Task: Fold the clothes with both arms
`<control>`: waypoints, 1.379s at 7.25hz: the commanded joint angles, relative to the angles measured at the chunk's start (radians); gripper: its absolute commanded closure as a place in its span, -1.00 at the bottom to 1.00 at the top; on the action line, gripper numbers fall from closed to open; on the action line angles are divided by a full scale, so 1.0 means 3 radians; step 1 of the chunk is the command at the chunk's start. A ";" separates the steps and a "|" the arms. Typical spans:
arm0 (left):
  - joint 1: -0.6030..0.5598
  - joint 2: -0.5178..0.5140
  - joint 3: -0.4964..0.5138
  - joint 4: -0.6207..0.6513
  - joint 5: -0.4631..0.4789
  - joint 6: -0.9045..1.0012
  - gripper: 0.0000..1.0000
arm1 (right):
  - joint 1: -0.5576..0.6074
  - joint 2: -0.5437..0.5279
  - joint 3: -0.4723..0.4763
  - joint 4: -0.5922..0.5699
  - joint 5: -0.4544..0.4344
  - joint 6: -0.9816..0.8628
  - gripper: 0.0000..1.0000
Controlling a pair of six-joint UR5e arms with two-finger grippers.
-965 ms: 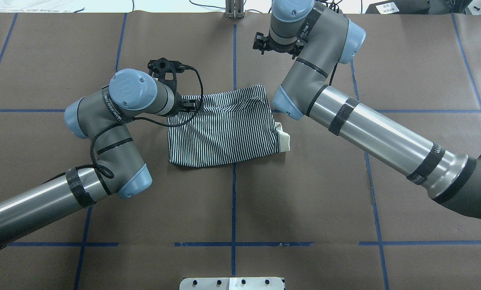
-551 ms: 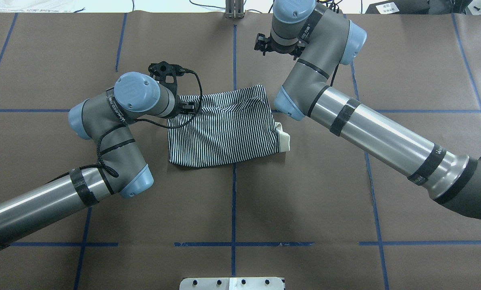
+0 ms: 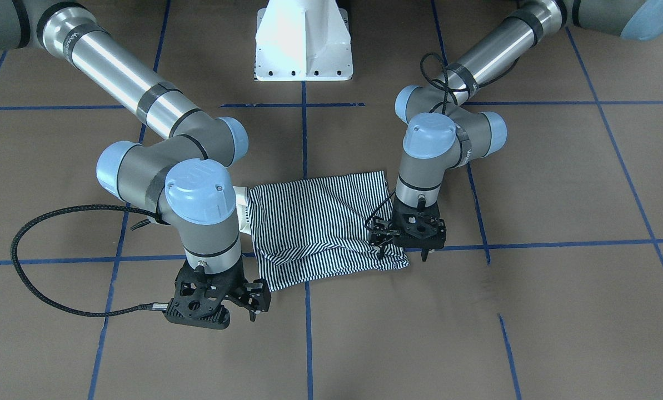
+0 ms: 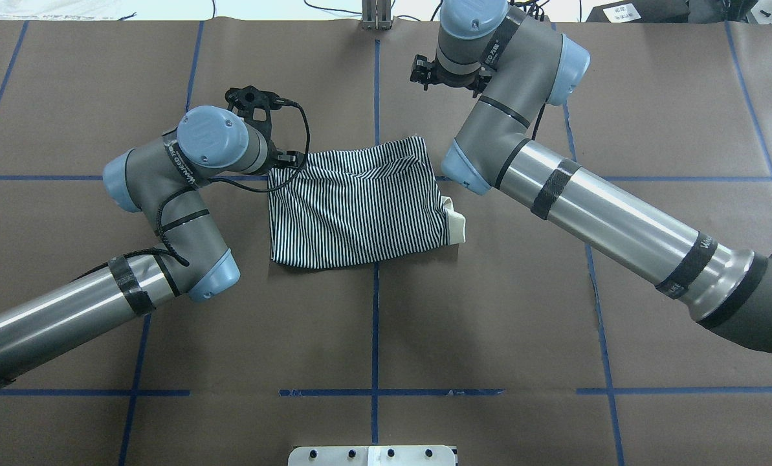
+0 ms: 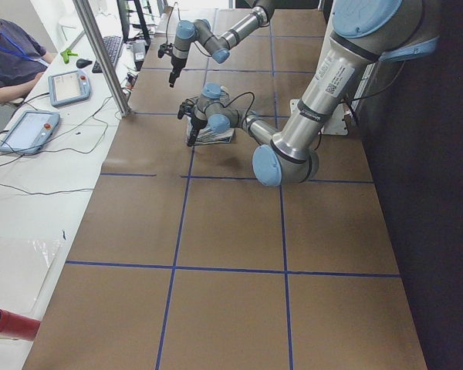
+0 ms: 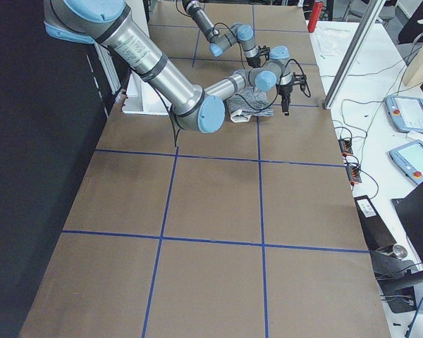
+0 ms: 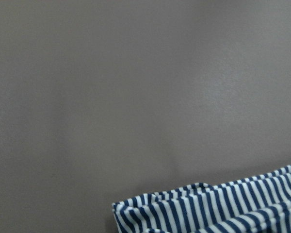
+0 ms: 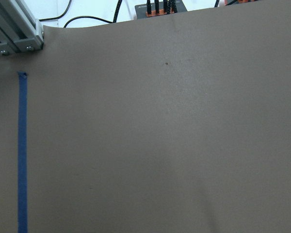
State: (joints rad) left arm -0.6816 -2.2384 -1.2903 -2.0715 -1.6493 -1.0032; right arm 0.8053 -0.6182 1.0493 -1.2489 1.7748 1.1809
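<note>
The striped shirt (image 4: 360, 207) lies folded into a rough rectangle at the table's middle, its cream collar (image 4: 457, 223) poking out on the right side. My left gripper (image 3: 402, 255) hovers at the shirt's corner (image 7: 223, 208), just beyond the cloth's edge, fingers spread and empty. Seen from overhead, this left gripper (image 4: 251, 102) sits past the shirt's far left corner. My right gripper (image 3: 220, 314) hangs over bare table beyond the shirt's other far corner, open and holding nothing. The right gripper (image 4: 450, 71) is near the table's far edge.
Brown paper with blue tape lines (image 4: 375, 323) covers the table. The white pedestal base (image 3: 303, 44) stands at the robot's side. Beyond the far edge are an aluminium post (image 5: 100, 54), tablets (image 5: 31, 127), cables and a seated person (image 5: 8, 46).
My left gripper has drifted a little left and closer to the shirt's far left corner, which still lies under the gripper. The right arm has barely shifted. The shirt has not moved.
</note>
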 commanded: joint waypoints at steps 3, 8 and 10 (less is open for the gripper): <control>-0.0325 -0.0009 0.0195 -0.0033 -0.0035 0.0372 -1.00 | 0.0000 -0.0127 0.0178 -0.0004 0.0010 -0.0009 -1.00; -0.0942 0.0470 -0.0921 0.0429 -0.0990 0.1433 -1.00 | 0.0770 -0.1026 0.1168 -0.0492 0.1031 -0.1385 -1.00; -0.1422 0.0985 -0.1602 0.0972 -0.1240 0.2389 -1.00 | 0.1291 -0.1735 0.1665 -0.0699 0.1358 -0.2534 -1.00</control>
State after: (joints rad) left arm -1.0165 -2.0371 -1.6462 -1.8716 -1.9686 -0.4546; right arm 1.0902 -1.0078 1.4601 -1.4187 2.1090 0.6337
